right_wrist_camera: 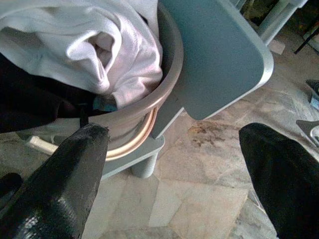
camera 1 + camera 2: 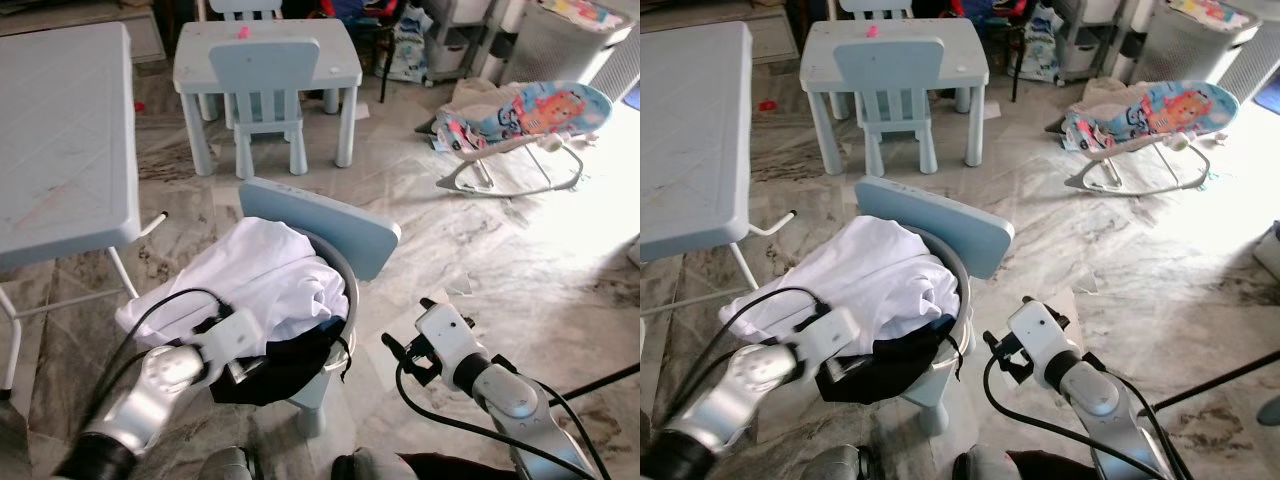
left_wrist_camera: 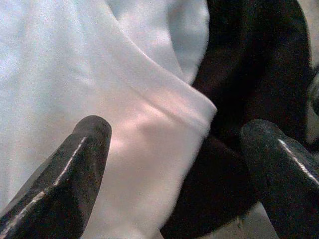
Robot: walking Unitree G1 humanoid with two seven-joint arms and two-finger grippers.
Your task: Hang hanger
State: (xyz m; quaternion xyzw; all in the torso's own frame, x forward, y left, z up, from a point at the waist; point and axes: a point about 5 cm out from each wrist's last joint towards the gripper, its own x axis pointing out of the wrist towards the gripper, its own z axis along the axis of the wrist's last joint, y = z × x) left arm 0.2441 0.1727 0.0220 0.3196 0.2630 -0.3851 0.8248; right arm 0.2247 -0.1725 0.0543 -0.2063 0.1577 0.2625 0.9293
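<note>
left gripper (image 3: 174, 164) spread wide over white garment (image 2: 265, 270) in grey basin (image 2: 350, 290), lower centre. right gripper (image 1: 174, 169) apart, empty, lower right. no hanger made out; task judged barely begun.

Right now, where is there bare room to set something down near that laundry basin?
The big plastic table to the left is bare. So is the marble floor between the chair back and the baby bouncer. The basin is crowded with white cloth and black cloth, the left gripper against them.
</note>
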